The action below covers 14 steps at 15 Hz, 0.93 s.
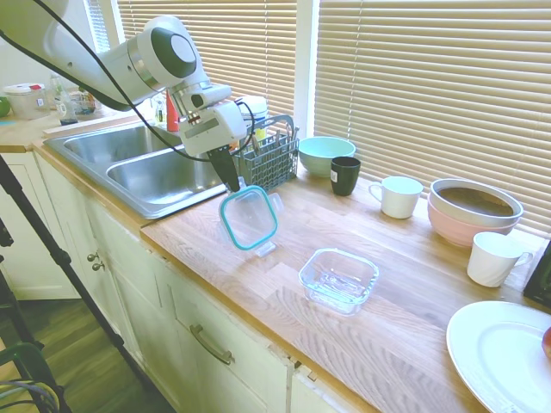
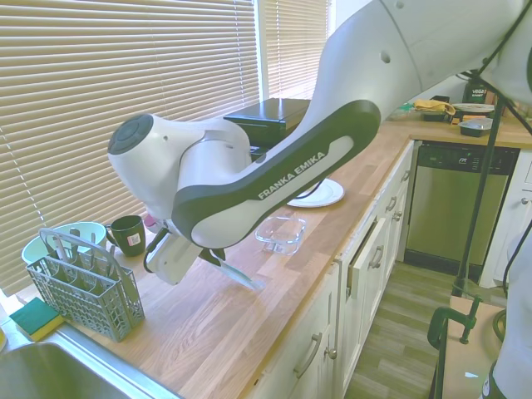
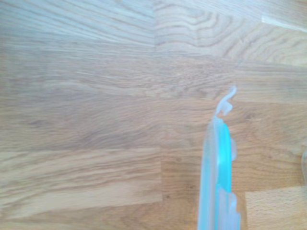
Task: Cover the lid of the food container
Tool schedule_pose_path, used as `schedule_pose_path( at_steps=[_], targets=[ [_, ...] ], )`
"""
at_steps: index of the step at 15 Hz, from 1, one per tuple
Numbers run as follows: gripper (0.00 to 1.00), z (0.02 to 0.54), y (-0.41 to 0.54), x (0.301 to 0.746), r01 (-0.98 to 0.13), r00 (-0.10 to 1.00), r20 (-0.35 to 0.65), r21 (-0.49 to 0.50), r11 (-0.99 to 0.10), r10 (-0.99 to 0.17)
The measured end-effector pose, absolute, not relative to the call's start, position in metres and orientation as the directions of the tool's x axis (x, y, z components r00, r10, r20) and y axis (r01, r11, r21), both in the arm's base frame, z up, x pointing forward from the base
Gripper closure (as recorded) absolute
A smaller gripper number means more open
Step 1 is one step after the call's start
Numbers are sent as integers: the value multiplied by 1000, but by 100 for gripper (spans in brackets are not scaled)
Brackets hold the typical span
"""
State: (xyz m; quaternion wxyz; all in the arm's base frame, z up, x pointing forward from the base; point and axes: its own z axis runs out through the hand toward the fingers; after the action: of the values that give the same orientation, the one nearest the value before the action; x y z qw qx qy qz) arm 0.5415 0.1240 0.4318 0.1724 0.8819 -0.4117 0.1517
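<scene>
Lid [image 1: 249, 217] pinched by end effector [image 1: 234, 182], hanging tilted above counter [image 1: 413, 284], beside food container [image 1: 338, 280].

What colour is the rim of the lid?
Teal-blue rim on the clear lid, best seen in the first exterior view.

The wrist view looks onto the wooden counter [image 3: 96, 120], whose surface is made of joined boards with wavy grain, some paler and some darker, their seams showing as straight lines. From the bottom edge of the picture, right of centre, rises the lid [image 3: 218, 177], seen edge-on: a narrow upright strip with a teal-blue band along its rim and clear plastic beside it. At its far end a small clear tab [image 3: 227, 103] curls off to one side, and another small clear bit sticks out partway along its edge. The picture is slightly soft. A pale sliver at the right edge is too blurred to identify.
</scene>
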Motion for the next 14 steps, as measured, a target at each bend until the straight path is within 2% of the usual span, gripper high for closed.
schedule_pose_path(
  at_steps=[2,7,14],
  targets=[
    [100,446,114,529,-777,612,382,127,-616,-693],
    [100,448,108,511,-767,622,385,124,-630,-682],
    [100,471,46,480,-757,628,374,90,-648,-682]
  ],
)
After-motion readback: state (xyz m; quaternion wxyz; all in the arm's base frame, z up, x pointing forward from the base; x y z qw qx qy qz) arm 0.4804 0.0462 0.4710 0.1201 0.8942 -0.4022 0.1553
